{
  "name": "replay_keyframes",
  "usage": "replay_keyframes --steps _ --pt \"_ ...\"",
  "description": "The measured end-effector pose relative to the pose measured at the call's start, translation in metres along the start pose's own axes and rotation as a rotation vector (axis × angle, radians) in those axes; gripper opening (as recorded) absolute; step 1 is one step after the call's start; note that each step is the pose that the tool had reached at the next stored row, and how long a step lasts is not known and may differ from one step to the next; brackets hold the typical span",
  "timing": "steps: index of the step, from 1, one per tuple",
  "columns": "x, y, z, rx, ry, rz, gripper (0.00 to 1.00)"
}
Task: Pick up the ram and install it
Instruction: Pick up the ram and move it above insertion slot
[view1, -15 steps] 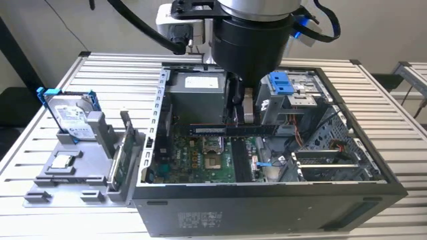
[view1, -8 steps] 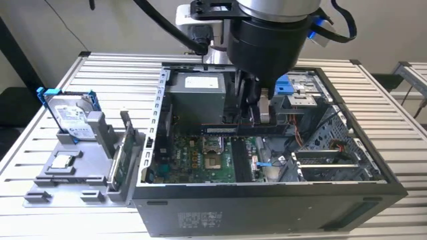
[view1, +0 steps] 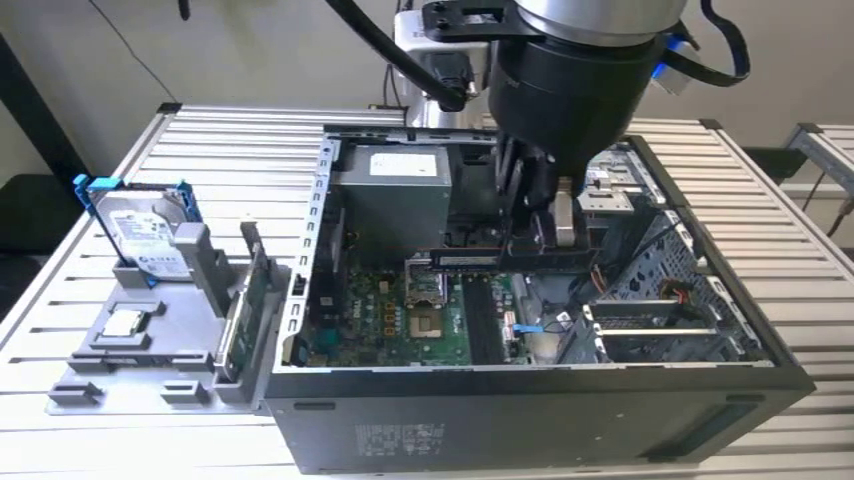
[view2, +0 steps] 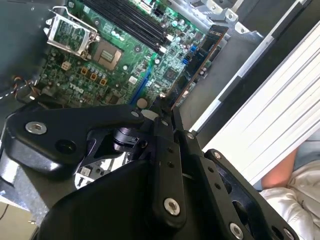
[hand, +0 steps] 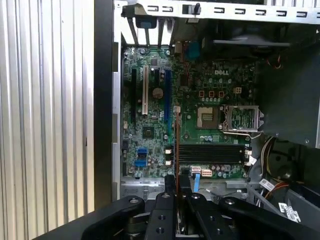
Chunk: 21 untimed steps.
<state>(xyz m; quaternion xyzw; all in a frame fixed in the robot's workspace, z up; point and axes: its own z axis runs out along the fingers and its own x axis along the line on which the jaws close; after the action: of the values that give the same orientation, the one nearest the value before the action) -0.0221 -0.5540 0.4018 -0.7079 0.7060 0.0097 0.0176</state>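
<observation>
One long, slim dark green ram stick (view1: 514, 259) is pinched between the jaws of the black gripper (view1: 541, 243), held level above the green motherboard (view1: 387, 320). Second wrist view: ram stick (view2: 200, 57) projects beyond the jaws. First wrist view: ram stick (hand: 176, 140) appears edge-on.

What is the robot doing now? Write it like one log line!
fingers: shut on ram | ram: held above motherboard, inside open case | install: not seated
</observation>
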Motion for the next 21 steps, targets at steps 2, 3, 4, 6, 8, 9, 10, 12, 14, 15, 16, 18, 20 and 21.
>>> replay_keyframes --steps 2,3,4,6,8,9,10,12,14,15,16,18,20,21 --pt "0.0000 -0.0048 0.0001 0.0000 -0.0001 0.000 0.14" --pt "0.0000 -0.0071 0.0001 0.0000 -0.0001 0.000 0.14" --pt "0.0000 -0.0096 0.0001 0.0000 -0.0001 0.000 0.14" --pt "0.0000 -0.0141 0.0002 0.0000 -0.0001 0.000 0.14" --pt "0.0000 -0.0186 0.0002 0.0000 -0.0001 -0.001 0.14" --pt "0.0001 -0.0208 0.0002 0.0000 0.0000 -0.001 0.14" --pt "0.0001 -0.0229 0.0003 0.0000 0.0000 -0.001 0.14" --pt "0.0001 -0.0271 0.0003 0.0000 0.0000 -0.001 0.14" --pt "0.0000 -0.0306 0.0004 0.0000 -0.0001 -0.001 0.14" --pt "0.0000 -0.0318 0.0004 0.0000 -0.0001 -0.001 0.14" --pt "0.0000 -0.0321 0.0004 0.0000 -0.0001 -0.001 0.14" --pt "0.0001 -0.0323 0.0004 0.0000 -0.0001 -0.001 0.14" --pt "0.0001 -0.0327 0.0004 0.0000 -0.0001 -0.001 0.14" --pt "0.0001 -0.0327 0.0004 0.0000 -0.0001 -0.001 0.14"
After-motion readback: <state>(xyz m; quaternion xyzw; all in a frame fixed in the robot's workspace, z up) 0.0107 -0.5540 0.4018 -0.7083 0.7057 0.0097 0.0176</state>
